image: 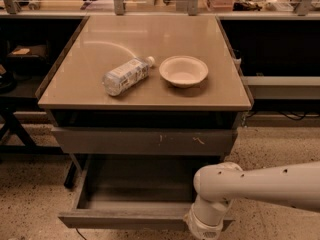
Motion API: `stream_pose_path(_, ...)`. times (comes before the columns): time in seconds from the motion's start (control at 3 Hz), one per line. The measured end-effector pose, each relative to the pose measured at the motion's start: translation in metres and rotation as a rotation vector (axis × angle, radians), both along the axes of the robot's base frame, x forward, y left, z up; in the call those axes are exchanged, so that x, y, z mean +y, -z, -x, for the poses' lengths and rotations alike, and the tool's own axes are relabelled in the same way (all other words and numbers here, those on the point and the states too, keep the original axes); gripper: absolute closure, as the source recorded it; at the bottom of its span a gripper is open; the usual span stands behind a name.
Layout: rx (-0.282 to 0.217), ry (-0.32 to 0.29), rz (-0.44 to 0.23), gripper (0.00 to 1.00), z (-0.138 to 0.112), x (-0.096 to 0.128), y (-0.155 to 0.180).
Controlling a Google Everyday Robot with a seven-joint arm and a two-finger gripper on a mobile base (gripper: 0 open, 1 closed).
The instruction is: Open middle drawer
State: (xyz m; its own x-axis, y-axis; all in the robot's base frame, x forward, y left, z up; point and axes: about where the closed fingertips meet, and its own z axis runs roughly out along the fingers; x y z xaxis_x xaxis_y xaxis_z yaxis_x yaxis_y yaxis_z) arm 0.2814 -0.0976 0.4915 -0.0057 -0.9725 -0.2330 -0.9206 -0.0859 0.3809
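Note:
The middle drawer (125, 219) stands pulled out below the taller grey front with pale scratch marks (145, 141). Its plain dark-grey front strip faces me and its shallow grey tray interior (140, 189) is open to view. My white arm (260, 186) reaches in from the right. Its wrist bends down at the right end of the drawer's front strip. The gripper (202, 230) sits at the bottom edge of the camera view, against that front strip with its fingers cut off below the view.
A clear plastic bottle (125, 75) lies on its side on the tan tabletop (150, 39), next to a white bowl (183, 71). Dark shelving stands left and right of the table. The floor is speckled.

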Motion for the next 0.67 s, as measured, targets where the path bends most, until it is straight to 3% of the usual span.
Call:
stream_pose_path(0.33, -0.066, 0.009, -0.026, 0.00, -0.033, 0.010, 0.000)
stream_pose_path(0.67, -0.099, 0.016, -0.032, 0.00, -0.064, 0.022, 0.012)
